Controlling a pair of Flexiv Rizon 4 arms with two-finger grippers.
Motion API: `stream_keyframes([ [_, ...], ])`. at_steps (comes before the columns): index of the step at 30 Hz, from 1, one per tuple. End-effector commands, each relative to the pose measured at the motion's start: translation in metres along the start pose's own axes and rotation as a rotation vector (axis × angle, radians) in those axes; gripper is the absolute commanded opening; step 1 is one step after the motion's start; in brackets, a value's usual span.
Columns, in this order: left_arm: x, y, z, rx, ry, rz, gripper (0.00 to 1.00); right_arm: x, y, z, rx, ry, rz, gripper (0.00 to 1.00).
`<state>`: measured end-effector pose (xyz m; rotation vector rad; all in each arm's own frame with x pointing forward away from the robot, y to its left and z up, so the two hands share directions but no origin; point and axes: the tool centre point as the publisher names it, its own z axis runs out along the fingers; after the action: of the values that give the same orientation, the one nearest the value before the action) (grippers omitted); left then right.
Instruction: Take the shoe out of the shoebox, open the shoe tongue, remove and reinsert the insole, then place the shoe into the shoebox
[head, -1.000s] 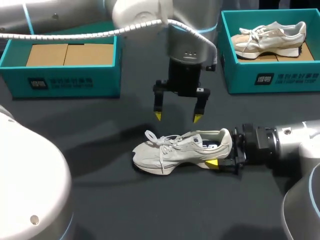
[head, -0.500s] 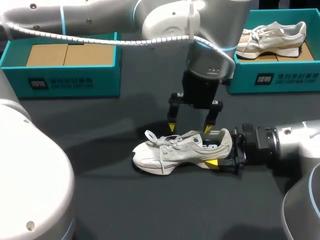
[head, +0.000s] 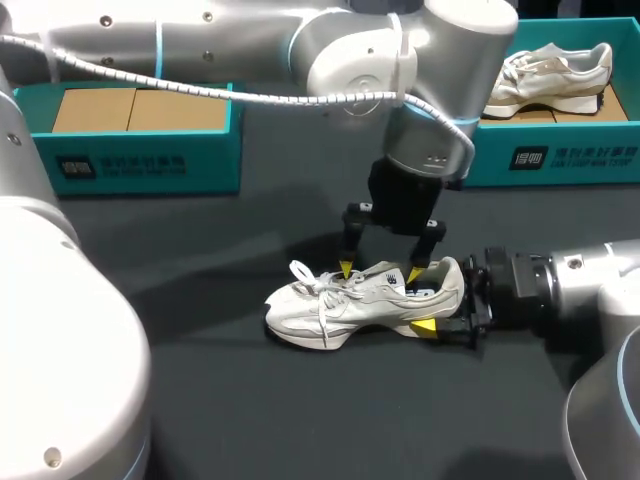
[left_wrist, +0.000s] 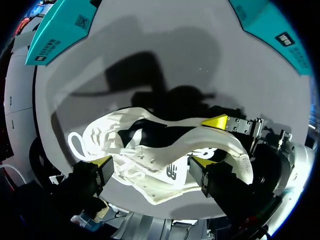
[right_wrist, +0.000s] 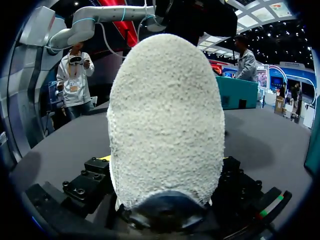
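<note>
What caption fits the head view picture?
Open left hand poised over the cream fabric sneaker; right hand clamps its heel.

Two shoes (head: 345, 302) (head: 550, 70), two shoeboxes (head: 130, 165) (head: 560, 160), two tools (head: 380, 270) (head: 440, 308).

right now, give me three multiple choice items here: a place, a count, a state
1. Where is the sneaker that the right claw grips? A in a teal box B on the table C in the air
2. How many sneakers show in the head view? A one B two C three
3. The left claw is A open over the sneaker B shut on a lace C over a box
Answers: 1 B, it rests on the table; 2 B, the second sneaker lies in the right shoebox; 3 A, its tips stand apart.
</note>
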<state>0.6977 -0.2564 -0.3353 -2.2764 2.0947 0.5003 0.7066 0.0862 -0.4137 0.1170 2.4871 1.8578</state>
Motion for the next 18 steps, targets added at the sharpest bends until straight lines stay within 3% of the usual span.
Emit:
stream_keyframes([
  [1,0.007,0.001,0.0,-0.007,-0.04,-0.007,1.0,0.002,-0.002,0.001,0.003,-0.003,0.0,0.0],
  [18,-0.004,0.004,0.012,-0.055,-0.182,-0.007,1.0,0.002,-0.002,0.001,0.003,-0.003,0.0,0.0],
])
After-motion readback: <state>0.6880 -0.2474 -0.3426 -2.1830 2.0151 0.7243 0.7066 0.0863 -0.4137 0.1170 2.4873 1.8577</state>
